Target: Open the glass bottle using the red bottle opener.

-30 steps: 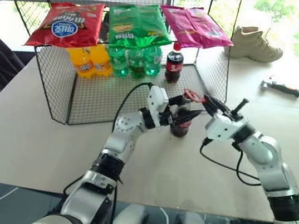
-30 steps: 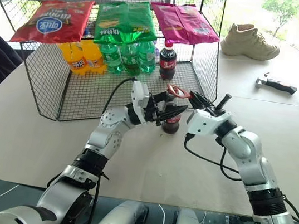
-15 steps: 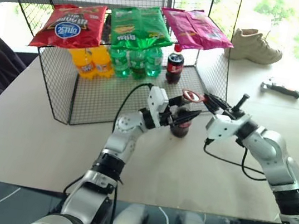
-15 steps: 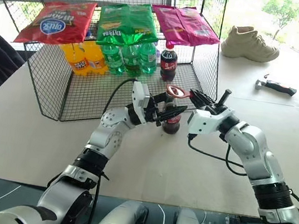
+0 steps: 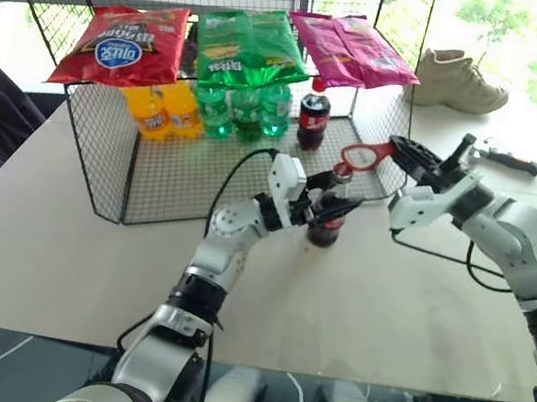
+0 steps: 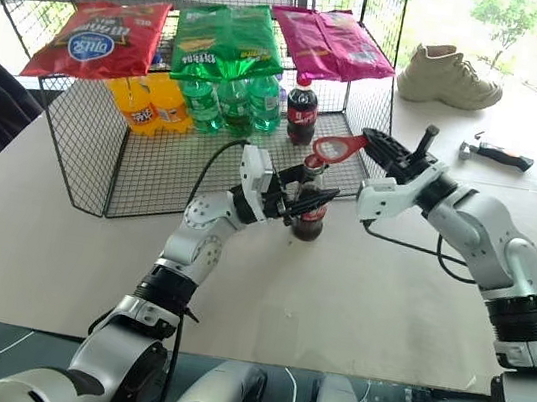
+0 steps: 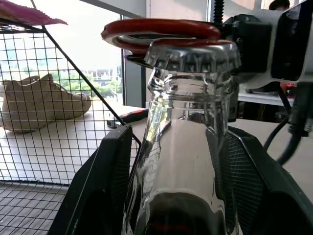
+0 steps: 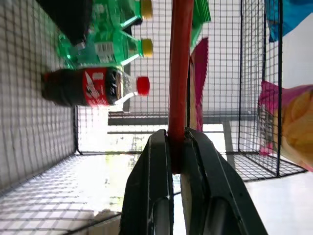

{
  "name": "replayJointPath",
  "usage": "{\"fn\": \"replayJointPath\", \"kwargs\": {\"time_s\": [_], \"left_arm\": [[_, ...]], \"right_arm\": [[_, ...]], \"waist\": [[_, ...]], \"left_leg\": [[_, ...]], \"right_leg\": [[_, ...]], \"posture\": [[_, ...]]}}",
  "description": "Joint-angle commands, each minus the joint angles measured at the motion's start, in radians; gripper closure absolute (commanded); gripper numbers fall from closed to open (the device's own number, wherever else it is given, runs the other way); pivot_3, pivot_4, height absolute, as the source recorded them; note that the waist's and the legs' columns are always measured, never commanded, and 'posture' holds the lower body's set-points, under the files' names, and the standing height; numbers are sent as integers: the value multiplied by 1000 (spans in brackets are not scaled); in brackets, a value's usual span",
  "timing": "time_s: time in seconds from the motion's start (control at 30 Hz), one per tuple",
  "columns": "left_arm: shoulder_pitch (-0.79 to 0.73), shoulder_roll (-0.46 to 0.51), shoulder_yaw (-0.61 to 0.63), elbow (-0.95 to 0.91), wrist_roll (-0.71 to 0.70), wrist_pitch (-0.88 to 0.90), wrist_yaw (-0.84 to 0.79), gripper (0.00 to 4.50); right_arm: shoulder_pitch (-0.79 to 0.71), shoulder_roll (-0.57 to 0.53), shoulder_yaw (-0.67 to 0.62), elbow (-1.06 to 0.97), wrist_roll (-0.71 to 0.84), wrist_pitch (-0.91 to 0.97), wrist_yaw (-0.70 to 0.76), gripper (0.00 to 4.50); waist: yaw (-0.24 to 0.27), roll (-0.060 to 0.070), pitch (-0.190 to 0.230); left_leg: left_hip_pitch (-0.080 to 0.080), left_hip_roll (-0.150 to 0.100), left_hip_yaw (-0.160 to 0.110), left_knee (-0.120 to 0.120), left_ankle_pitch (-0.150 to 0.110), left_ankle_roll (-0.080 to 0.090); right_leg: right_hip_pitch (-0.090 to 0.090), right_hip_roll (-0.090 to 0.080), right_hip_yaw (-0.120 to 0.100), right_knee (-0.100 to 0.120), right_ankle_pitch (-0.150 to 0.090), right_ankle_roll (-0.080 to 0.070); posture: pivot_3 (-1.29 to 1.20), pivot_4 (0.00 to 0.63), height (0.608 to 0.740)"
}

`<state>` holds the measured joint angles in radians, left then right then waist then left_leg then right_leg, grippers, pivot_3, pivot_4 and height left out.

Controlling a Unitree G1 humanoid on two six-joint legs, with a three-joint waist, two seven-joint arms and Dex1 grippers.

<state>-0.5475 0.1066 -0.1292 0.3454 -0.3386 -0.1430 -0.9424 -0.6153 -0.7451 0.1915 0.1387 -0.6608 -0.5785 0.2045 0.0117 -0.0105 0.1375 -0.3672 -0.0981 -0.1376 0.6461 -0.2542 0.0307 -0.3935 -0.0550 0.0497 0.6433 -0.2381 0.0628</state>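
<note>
My left end effector [image 5: 334, 203] grips the glass bottle [image 5: 327, 218] upright on the surface just near of the wire rack, my right end effector [image 5: 398, 148] pinches the red bottle opener [image 5: 361, 157] by its handle, ring at the crown cap [image 7: 193, 53], which remains unpried.

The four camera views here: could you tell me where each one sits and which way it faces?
Left eye view: on the head, looking forward and down at the table; both arms show, left gripper around the glass bottle.
Right eye view: the head's other eye, same scene; right gripper holds the red bottle opener.
Left wrist view: along its fingers at the bottle's cap.
Right wrist view: along its fingers toward the wire rack.
Shared: opener and rack.
</note>
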Motion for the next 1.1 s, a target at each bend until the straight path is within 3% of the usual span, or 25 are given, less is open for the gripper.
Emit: {"fn": "replayJointPath", "kwargs": {"time_s": [0.03, 0.17, 0.37, 0.8, 1.1], "left_arm": [[25, 9, -26, 44, 40, 29, -3, 2282], [26, 9, -27, 45, 41, 31, -3, 2282], [27, 9, -26, 50, 43, 29, -1, 2282], [24, 8, -29, 59, 44, 25, -8, 2282], [27, 13, -25, 46, 40, 25, -14, 2282]], "right_arm": [[-38, -23, -31, 2, -43, -36, -85, 4500], [-34, -3, -45, 13, 20, -35, -83, 4500], [53, 66, -5, -50, 221, -4, 73, 4500], [200, 146, 64, -186, 205, 156, 222, 4500], [186, 189, 17, -168, 242, 178, 176, 4500]], "waist": [[0, 0, 0], [0, 0, 0], [-1, -1, 0], [0, 0, 0], [0, 0, 0]], "left_leg": [[0, 0, 0, 0, 0, 0], [0, 0, 0, 0, 0, 0], [0, 0, 0, 0, 0, 0], [1, 0, 0, 0, -1, 2], [3, 0, -1, 0, -3, 4]], "right_leg": [[0, 0, 0, 0, 0, 0], [0, 0, 0, 0, 0, 0], [0, 0, 0, 0, 0, 0], [1, 0, 0, -1, 0, 0], [2, 0, 0, -1, 0, 0]], "posture": [[0, 150, 732], [0, 150, 732], [0, 150, 732], [0, 150, 732], [0, 150, 732]]}}
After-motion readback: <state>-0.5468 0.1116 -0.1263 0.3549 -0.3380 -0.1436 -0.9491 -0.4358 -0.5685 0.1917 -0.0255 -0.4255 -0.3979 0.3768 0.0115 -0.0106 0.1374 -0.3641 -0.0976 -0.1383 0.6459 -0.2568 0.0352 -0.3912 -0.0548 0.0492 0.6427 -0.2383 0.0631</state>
